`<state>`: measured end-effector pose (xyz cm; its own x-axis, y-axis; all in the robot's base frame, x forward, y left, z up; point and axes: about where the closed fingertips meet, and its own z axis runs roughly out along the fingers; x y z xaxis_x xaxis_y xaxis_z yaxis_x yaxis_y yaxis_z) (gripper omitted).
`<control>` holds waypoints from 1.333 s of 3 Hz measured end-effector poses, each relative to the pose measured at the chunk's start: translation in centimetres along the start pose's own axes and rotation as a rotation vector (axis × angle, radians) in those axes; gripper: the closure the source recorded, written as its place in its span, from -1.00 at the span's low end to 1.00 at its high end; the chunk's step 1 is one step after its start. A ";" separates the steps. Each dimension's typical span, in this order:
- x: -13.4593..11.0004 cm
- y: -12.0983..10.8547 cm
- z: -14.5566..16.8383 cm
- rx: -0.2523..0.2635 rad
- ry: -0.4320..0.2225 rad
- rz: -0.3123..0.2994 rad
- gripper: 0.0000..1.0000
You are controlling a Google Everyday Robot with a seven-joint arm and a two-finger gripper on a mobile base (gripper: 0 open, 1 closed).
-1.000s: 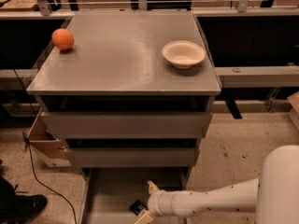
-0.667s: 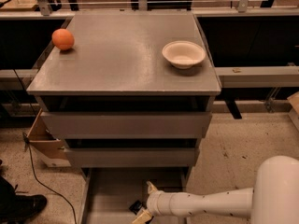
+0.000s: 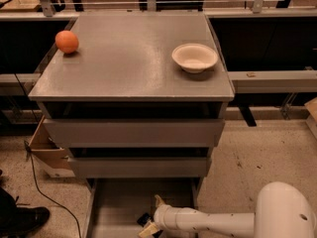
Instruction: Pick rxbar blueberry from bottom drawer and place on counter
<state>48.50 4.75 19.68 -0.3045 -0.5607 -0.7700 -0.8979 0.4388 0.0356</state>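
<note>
The bottom drawer (image 3: pixel 116 207) is pulled out at the foot of the grey cabinet and shows its plain grey floor. The rxbar blueberry (image 3: pixel 143 218), a small dark bar, lies on the drawer floor near the front, partly hidden by my gripper. My gripper (image 3: pixel 151 216) reaches into the drawer from the right on a white arm. It is open, with one pale finger (image 3: pixel 158 201) behind the bar and the other in front of it. The counter (image 3: pixel 129 53) is the flat grey top of the cabinet.
An orange (image 3: pixel 67 41) sits at the counter's left edge and a white bowl (image 3: pixel 194 57) at its right. Two taller grey drawers (image 3: pixel 133 132) stand slightly open above the bottom one. A cardboard box (image 3: pixel 45 150) and a cable lie on the floor to the left.
The gripper has edged slightly left, closer over the dark bar, and the white arm has sunk lower in the picture. The bar, orange and bowl have not moved.
</note>
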 end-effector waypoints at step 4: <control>7.3 -1.3 6.8 0.103 0.078 -0.021 -0.16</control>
<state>49.57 4.90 9.70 -0.3130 -0.6217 -0.7180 -0.8684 0.4935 -0.0487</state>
